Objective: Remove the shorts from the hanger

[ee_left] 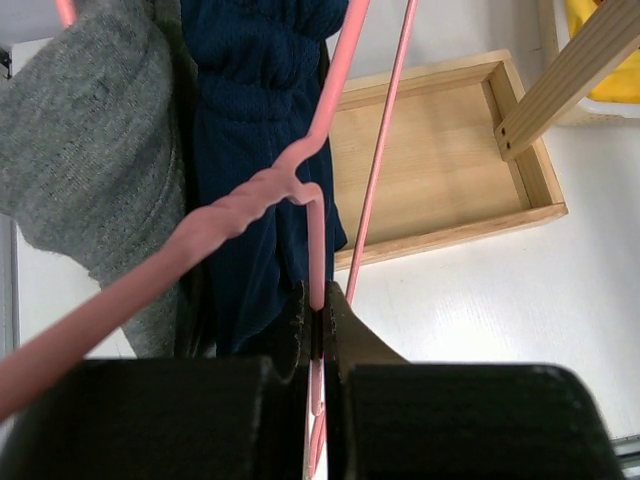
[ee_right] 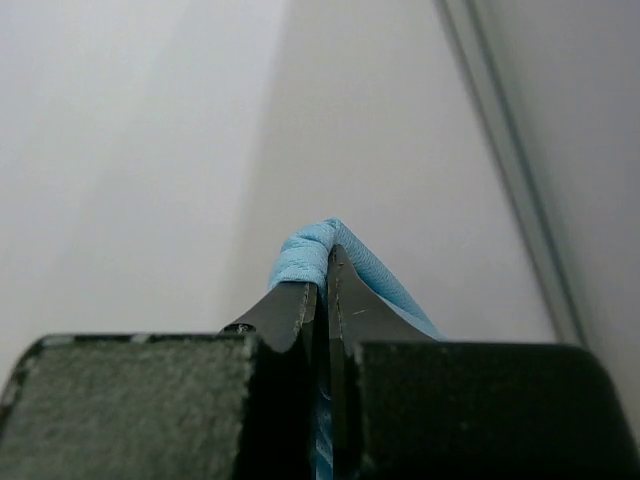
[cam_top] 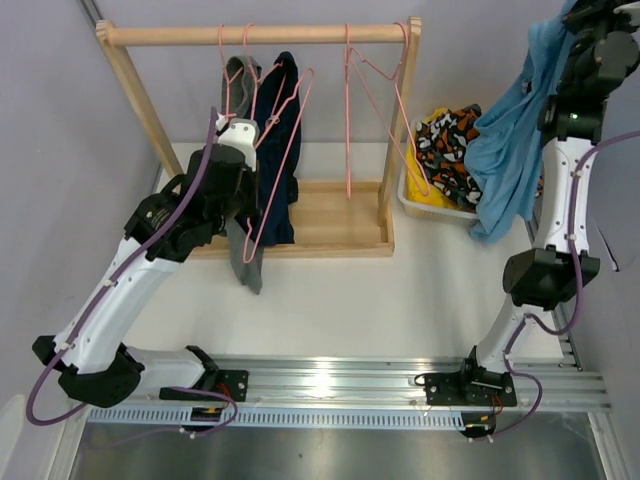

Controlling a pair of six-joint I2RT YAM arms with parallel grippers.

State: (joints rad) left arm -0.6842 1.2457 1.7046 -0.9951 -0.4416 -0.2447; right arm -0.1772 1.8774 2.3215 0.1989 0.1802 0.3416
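Sitting lowest and closest: metal rail (cam_top: 330, 385), carrying both arm bases along the near edge of the white table (cam_top: 400, 300). Reaching up and forward from the left base toward the wooden rack (cam_top: 260, 35). Pinching the wire of a pink hanger (ee_left: 240, 210) in the left gripper (ee_left: 318, 300), jaws pressing together on it just below the twisted neck, with the hanger tilting across the clothes behind it. Hanging right beside that hanger: navy garment (ee_left: 260, 90) and grey garment (ee_left: 90, 160), the grey one trailing down past the front of the rack's wooden base tray (cam_top: 330, 215). Dangling further along the bar: more pink hangers (cam_top: 350, 100), showing only bare wire. Sitting just right of the rack: white basket (cam_top: 412, 203), holding a crumpled patterned cloth (cam_top: 450, 150) in orange, black and yellow. Rising high at the far right on the right arm: right gripper (ee_right: 325, 265), clamping tight on a fold of the light blue shorts (cam_top: 510, 150). Hanging from those jaws, off any hanger, draping down over the basket's right side and staying well apart from the rack.
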